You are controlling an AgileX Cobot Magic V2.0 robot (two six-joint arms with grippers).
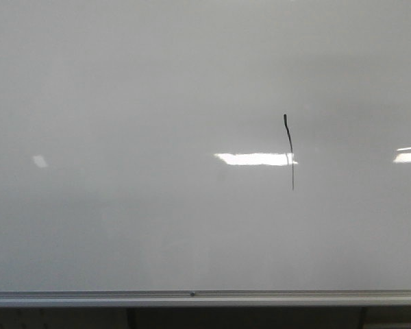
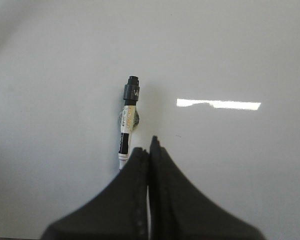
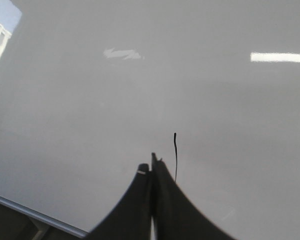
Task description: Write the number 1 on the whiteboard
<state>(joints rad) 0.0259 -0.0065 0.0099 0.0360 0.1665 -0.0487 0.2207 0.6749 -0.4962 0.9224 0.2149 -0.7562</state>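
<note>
Both claws read as pressed together. Left claw (image 2: 149, 150) shows its two dark fingers meeting along a thin seam, and a marker (image 2: 128, 120) is fixed upright on the board, ahead and to the left of the fingers, black cap end up; its lower end shows to the left of the fingers, so I judge the left claw is empty. Right claw (image 3: 152, 167) has its fingers closed on nothing that I can see, only a small pale fleck on one finger. Largest of all is the whiteboard (image 1: 123, 226), glossy and pale, filling the space ahead of both claws, with a silver rail (image 1: 192, 297) along its lower edge and bright strips of reflected light across it. On that board sits the number 1 (image 1: 290, 152), a thin black stroke, heavier at the top and fading downward; in the right wrist view the number 1 (image 3: 175, 155) lies just beyond and slightly to one side of the right claw's tips. Neither arm shows in the front view, so both seem held back from the board. With the stroke drawn, the writing looks finished, and the marker rests on the board away from the stroke.
</note>
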